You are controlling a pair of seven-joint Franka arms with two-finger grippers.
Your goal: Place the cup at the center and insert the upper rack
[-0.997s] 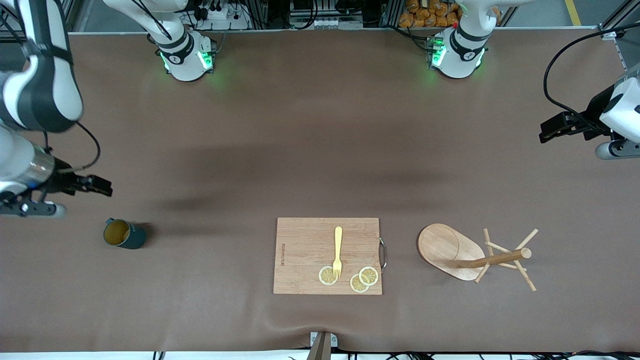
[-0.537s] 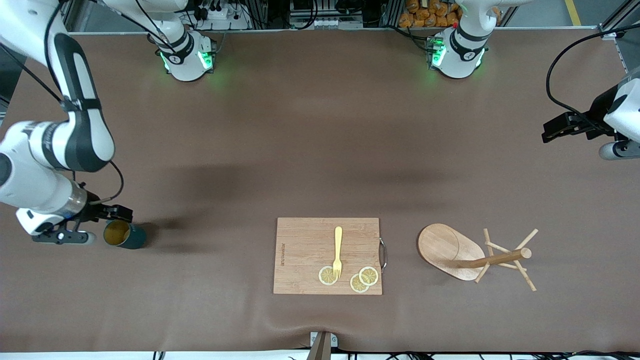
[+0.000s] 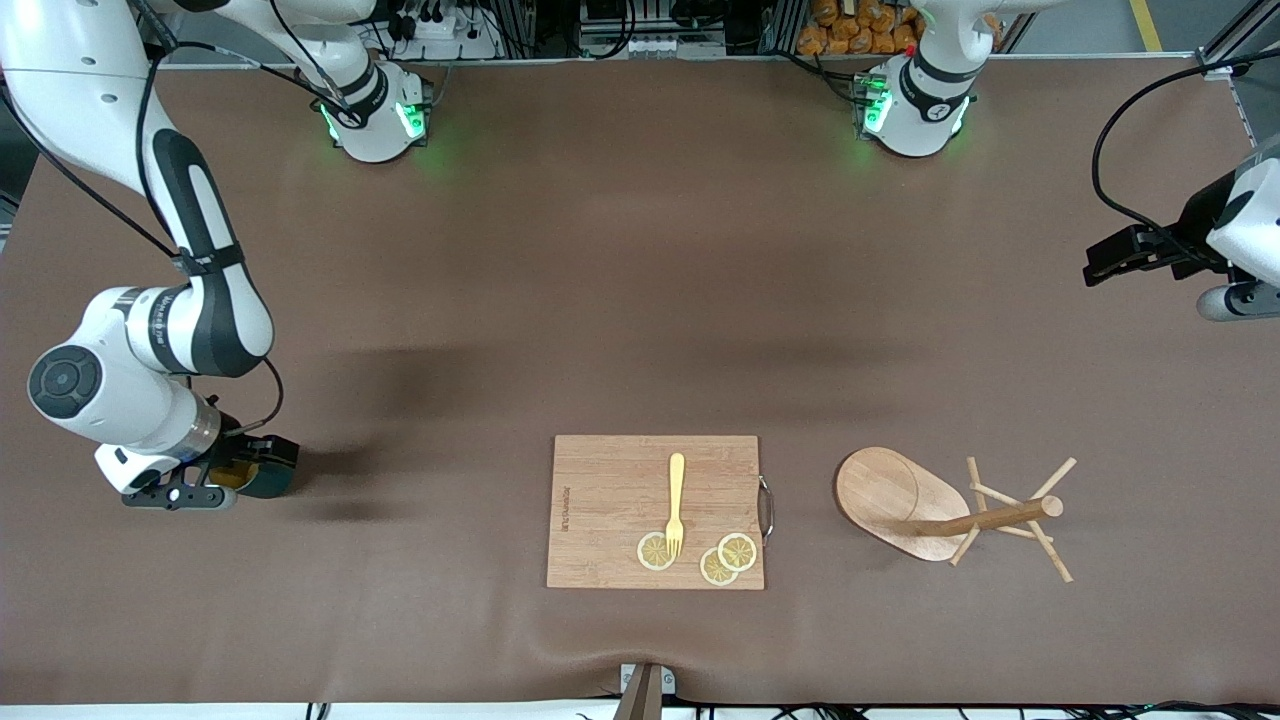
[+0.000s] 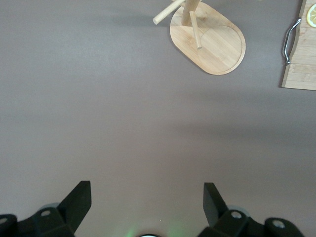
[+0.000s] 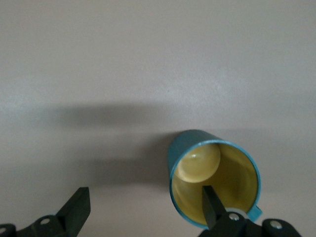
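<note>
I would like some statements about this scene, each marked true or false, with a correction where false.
1. The upper rack lies tipped on its side on the table. True.
2. The cup hangs on a peg of the rack. False: it is on the table near the right arm's end, apart from the rack.
3. The right gripper is open, one finger over the cup's mouth. True.
4. The left gripper is shut on the rack. False: it is open over bare table and holds nothing.
5. A fork lies on the cutting board beside lemon slices. True.
</note>
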